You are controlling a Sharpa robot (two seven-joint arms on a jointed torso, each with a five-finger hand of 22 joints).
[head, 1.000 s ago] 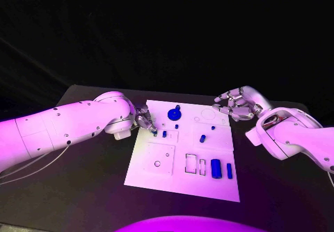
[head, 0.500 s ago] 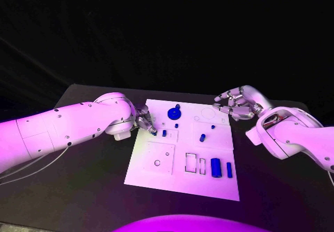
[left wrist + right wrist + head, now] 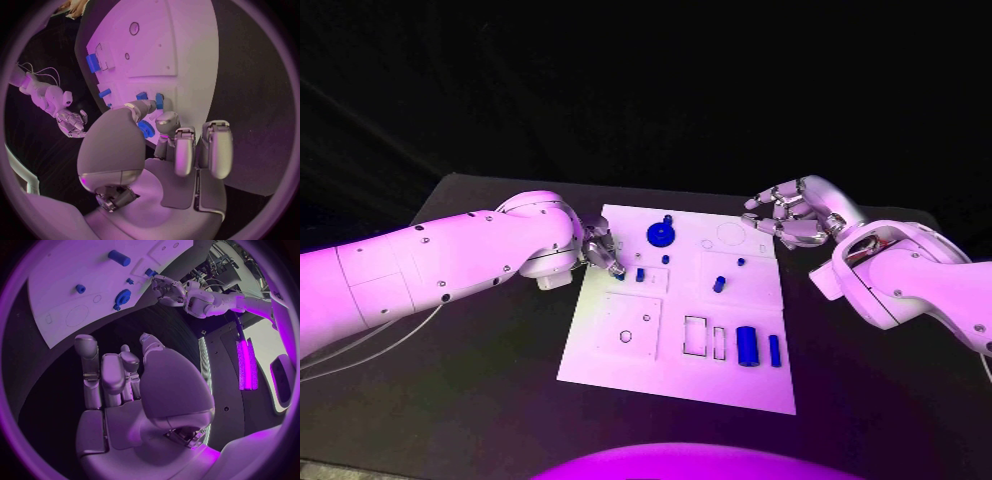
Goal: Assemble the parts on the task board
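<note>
While two hands hover — task board (image 3: 678, 370); two upright cylinders.

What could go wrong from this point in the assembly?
1. The left hand works with its fingertips at the board's left edge, close to small blue parts; a stray finger might knock one out of place.
2. Whether it actually holds a part cannot be told; if it does, a loose pinch might drop it.
3. The right hand hangs at the board's far right corner holding nothing, so it seems unready to steady the board if pushed.
</note>
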